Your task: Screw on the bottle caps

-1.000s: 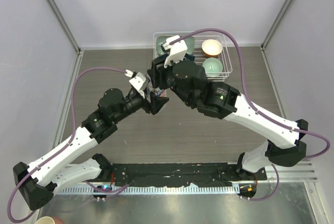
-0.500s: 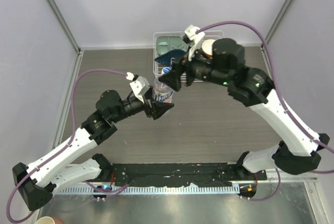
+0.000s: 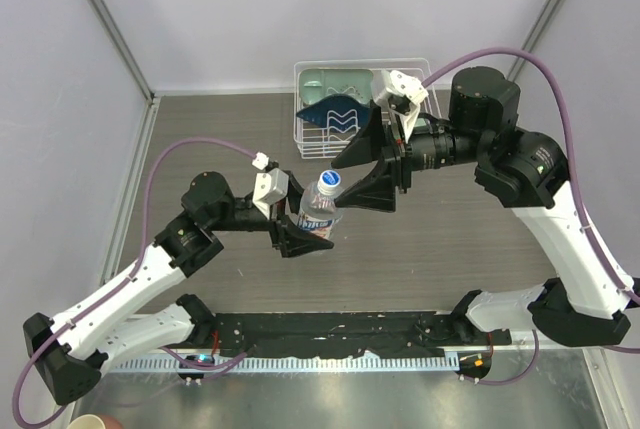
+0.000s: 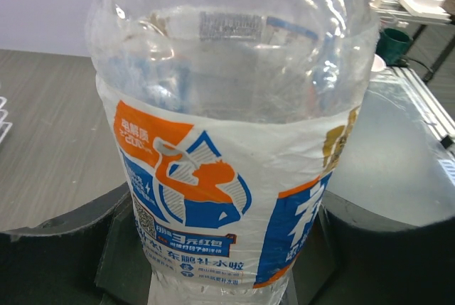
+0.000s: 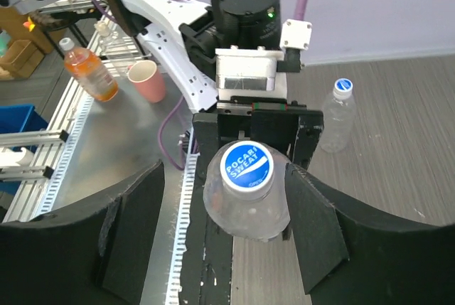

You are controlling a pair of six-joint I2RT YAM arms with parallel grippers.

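Two jobs in one step, judging from the task: bracing and twisting. Clamping the labelled bottle (image 3: pixel 318 211) low on its body with the left tool (image 3: pixel 303 231), jaws pressed onto the label band. Holding it near the middle of the table (image 3: pixel 450 249), apparently lifted, neck tilting toward the far right. Spreading the right tool (image 3: pixel 341 187) open, fingers apart on either side of the blue-and-white cap (image 5: pixel 245 165) and not pressing on it. Noting that cap already sitting on the neck; not possible to tell how tight.

Doing the tightening well, if another turn is due:
- Lining the right tool up with the neck's axis before closing.
- Pinching only the cap's rim, not the shoulder below.
- Turning without pushing sideways.
- Squeezing lightly with the left tool, guarding against buckling the thin clear plastic, yet firmly enough to stop the bottle spinning along.
- Watching for a cocked cap riding higher on one side.

Seeing, in the right wrist view only, an unlabelled bottle (image 5: pixel 336 116) standing upright on the table, well apart from the held one, with a second cap (image 5: pixel 343 86) on top, tightness likewise unclear.
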